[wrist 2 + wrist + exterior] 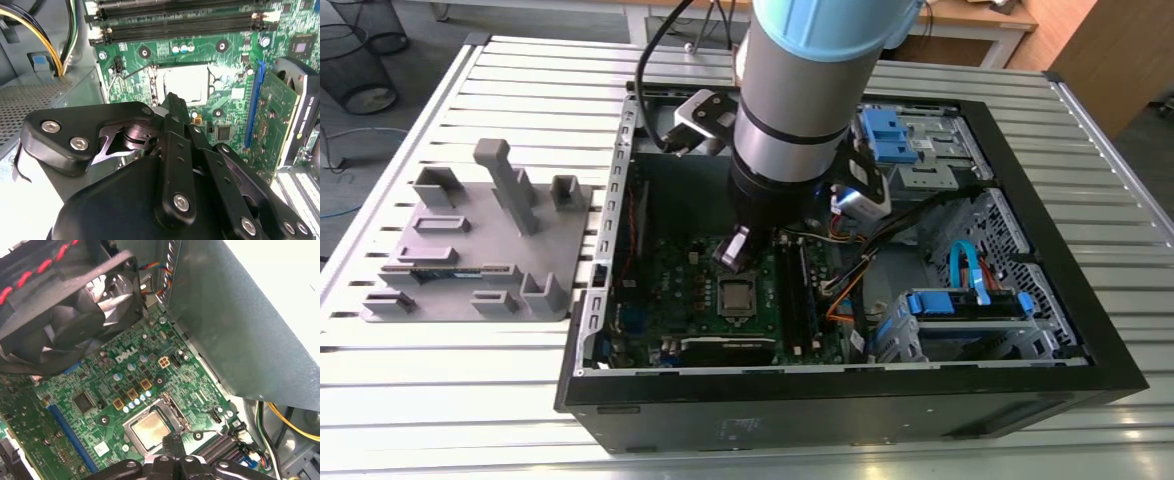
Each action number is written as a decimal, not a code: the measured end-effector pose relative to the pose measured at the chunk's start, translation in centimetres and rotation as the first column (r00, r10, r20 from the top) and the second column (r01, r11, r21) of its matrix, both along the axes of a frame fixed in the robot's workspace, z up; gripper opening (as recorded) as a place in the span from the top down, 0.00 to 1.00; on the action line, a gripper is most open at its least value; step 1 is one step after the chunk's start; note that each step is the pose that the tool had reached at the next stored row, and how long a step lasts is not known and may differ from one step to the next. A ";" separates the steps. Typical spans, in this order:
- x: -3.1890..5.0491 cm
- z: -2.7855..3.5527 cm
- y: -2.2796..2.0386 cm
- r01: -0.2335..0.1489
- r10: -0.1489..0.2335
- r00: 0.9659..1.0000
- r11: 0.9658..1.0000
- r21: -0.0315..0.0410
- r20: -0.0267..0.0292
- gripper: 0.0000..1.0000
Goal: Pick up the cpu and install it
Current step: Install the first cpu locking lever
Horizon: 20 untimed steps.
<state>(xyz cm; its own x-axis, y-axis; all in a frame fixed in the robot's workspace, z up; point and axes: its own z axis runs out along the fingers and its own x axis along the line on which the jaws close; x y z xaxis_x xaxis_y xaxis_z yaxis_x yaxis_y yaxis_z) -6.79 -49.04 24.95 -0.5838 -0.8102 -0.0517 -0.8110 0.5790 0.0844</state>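
Note:
The cpu (150,430) is a small square chip with a shiny metal top. It lies flat in the socket on the green motherboard (100,385), and it appears in the second wrist view (185,82) and the exterior view (736,297) too. My gripper (173,442) hangs just above the socket's edge, its black fingers closed together with nothing between them. The exterior view has the gripper (734,250) inside the open computer case, directly over the socket. Its tip (172,102) overlaps the near edge of the chip in the second wrist view.
A grey fixture plate (467,250) with upright posts lies outside the case at the exterior view's left. A black fan (65,305), memory slots (180,20), an expansion card (285,115), yellow cables (45,45) and blue drive brackets (967,300) crowd the socket.

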 end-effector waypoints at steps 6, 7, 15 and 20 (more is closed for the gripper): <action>0.01 -0.02 0.00 -0.002 0.002 0.999 1.000 0.002 0.048 0.89; 0.00 -0.01 0.00 -0.002 0.002 0.999 1.000 0.006 0.049 0.89; 0.00 0.47 0.00 -0.002 0.000 0.999 0.999 0.043 0.050 0.89; 0.01 0.63 0.03 -0.002 0.000 0.999 0.999 0.049 0.050 0.89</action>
